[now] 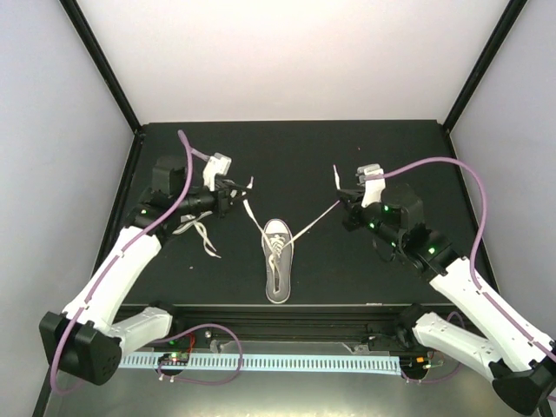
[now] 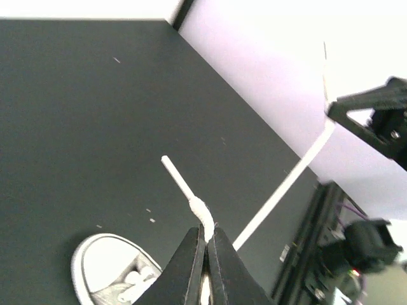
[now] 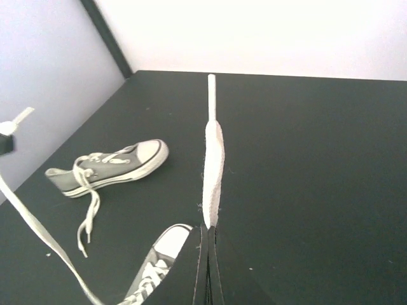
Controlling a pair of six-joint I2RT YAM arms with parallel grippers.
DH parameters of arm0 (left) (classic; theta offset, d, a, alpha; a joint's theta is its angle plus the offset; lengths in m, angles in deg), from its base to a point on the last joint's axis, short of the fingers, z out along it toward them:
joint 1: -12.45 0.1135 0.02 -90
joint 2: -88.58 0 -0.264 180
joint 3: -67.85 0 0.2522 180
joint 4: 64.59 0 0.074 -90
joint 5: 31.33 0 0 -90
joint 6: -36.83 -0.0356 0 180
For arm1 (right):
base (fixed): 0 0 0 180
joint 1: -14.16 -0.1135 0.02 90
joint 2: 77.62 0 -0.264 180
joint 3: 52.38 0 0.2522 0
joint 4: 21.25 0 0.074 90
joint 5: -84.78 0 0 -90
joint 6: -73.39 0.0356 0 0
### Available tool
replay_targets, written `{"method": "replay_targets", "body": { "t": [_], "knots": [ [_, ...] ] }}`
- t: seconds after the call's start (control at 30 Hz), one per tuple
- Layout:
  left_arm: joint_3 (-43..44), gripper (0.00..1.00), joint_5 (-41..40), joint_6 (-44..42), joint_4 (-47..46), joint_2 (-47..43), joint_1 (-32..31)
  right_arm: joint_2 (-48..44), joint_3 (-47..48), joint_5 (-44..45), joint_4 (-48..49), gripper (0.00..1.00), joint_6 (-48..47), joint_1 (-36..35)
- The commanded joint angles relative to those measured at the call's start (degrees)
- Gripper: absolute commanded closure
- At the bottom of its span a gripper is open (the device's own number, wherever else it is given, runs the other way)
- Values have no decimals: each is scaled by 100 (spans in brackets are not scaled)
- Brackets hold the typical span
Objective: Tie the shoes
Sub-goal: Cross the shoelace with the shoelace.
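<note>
Holding lace ends (image 1: 257, 228) of centre shoe (image 1: 278, 261) spread in clamped left gripper (image 1: 233, 198) and right gripper (image 1: 346, 208); no knot yet, second shoe (image 1: 193, 228) mid-left untied.

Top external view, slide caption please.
Left tool and right tool hold the centre shoe's laces taut; other shoe at left.

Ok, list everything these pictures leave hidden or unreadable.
- Top view: the second shoe is mostly covered by the left arm; only its laces show.
- Left wrist view: the centre shoe is cut off by the bottom edge; only its toe shows.
- Right wrist view: same shoe, cut by the bottom edge and the right gripper.
- Top view: any knot in the centre shoe's lacing is too small to tell.
</note>
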Motion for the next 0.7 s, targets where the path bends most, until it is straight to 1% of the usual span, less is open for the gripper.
{"method": "replay_targets", "body": {
  "t": [0.0,0.13,0.23,0.3,0.47,0.67],
  "knots": [
    [-114,97,1247,-238,-155,415,-99,166,81,-942,483,98,-233,12],
    [10,93,1334,-671,-135,707,-731,344,89,-1815,877,98,-217,10],
    [214,92,1322,-940,-47,1007,-1147,573,217,-2655,1089,98,-171,3],
    [350,92,1298,-1093,-5,1251,-1311,674,250,-2943,1231,98,-101,-9],
    [690,91,1238,-1320,68,1834,-1616,829,260,-3122,1511,98,64,-21],
    [978,90,962,-1390,33,2266,-1913,903,201,-3183,1832,98,320,-21]
  ]
}}
